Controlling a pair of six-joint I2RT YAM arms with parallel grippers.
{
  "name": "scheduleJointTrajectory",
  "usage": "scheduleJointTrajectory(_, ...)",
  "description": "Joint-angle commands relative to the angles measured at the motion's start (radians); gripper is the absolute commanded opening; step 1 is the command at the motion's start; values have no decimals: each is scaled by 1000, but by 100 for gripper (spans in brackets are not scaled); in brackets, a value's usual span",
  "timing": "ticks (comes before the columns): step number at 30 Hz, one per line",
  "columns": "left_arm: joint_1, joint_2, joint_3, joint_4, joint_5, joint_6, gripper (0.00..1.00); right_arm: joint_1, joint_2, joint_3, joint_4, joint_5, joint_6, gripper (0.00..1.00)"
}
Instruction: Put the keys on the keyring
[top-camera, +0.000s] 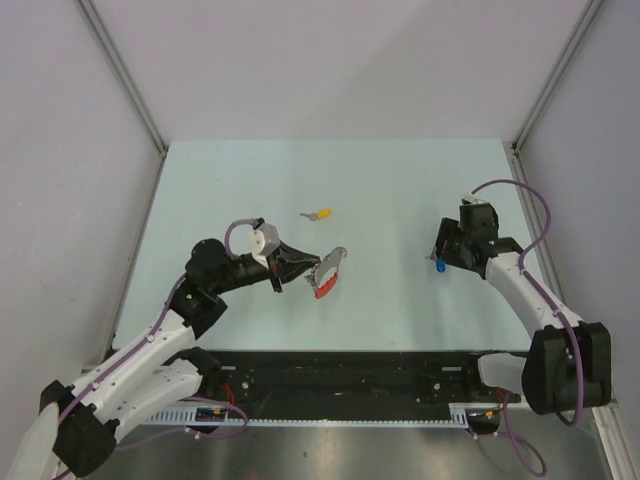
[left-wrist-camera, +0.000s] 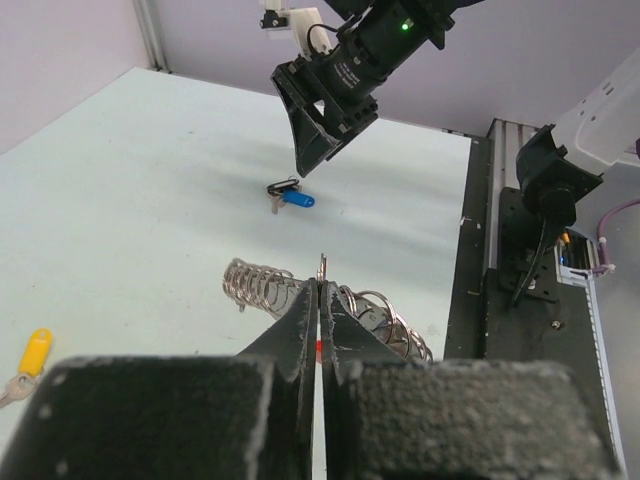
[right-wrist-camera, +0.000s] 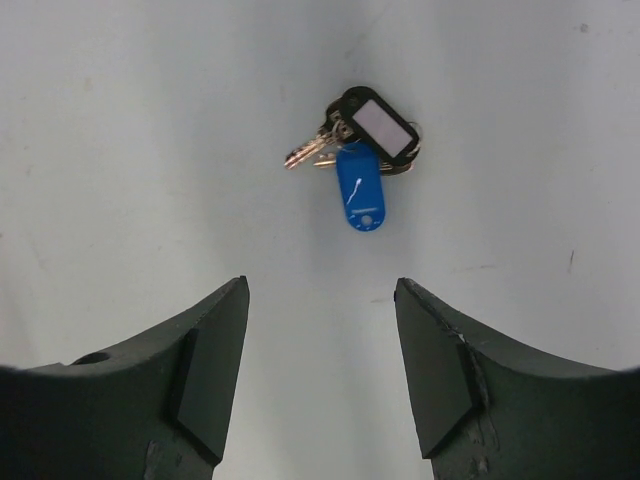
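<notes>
My left gripper (top-camera: 314, 268) is shut on the keyring (top-camera: 332, 262), a bunch of silver rings with a red strap (top-camera: 324, 288) hanging under it. In the left wrist view the jaws (left-wrist-camera: 321, 287) pinch a thin metal edge, and silver ring coils (left-wrist-camera: 258, 283) fan out to both sides. A blue-capped key (right-wrist-camera: 360, 186) lies flat on the table with a silver key and a black tag (right-wrist-camera: 378, 123). My right gripper (right-wrist-camera: 320, 287) hangs open just above and short of that bunch (top-camera: 440, 266), apart from it. A yellow-capped key (top-camera: 321, 213) lies further back, alone.
The pale green table (top-camera: 400, 190) is walled by grey panels at the back and both sides. A black rail (top-camera: 350, 385) with the arm bases runs along the near edge. The right arm's gripper (left-wrist-camera: 322, 140) shows in the left wrist view above the blue key (left-wrist-camera: 297, 199).
</notes>
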Motion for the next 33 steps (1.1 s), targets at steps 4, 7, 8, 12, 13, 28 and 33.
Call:
scheduleJointTrajectory(4, 9, -2, 27, 37, -28, 17, 0, -69, 108, 24, 120, 57, 48, 65)
scheduleJointTrajectory(7, 7, 9, 26, 42, -33, 19, 0, -86, 160, 24, 164, 50, 66, 63)
scheduleJointTrajectory(8, 7, 12, 26, 42, -33, 19, 0, -90, 192, 24, 175, 42, 68, 62)
scheduleJointTrajectory(12, 9, 6, 23, 37, -39, 26, 0, -95, 264, 24, 213, 11, 77, 58)
scheduleJointTrajectory(13, 9, 4, 21, 37, -41, 26, 0, -95, 275, 24, 218, 2, 77, 57)
scheduleJointTrajectory(28, 7, -28, 17, 34, -47, 35, 0, 64, 454, 74, 129, 164, 64, 47)
scheduleJointTrajectory(33, 7, -46, 17, 32, -50, 37, 0, 133, 493, 109, 66, 244, 54, 37)
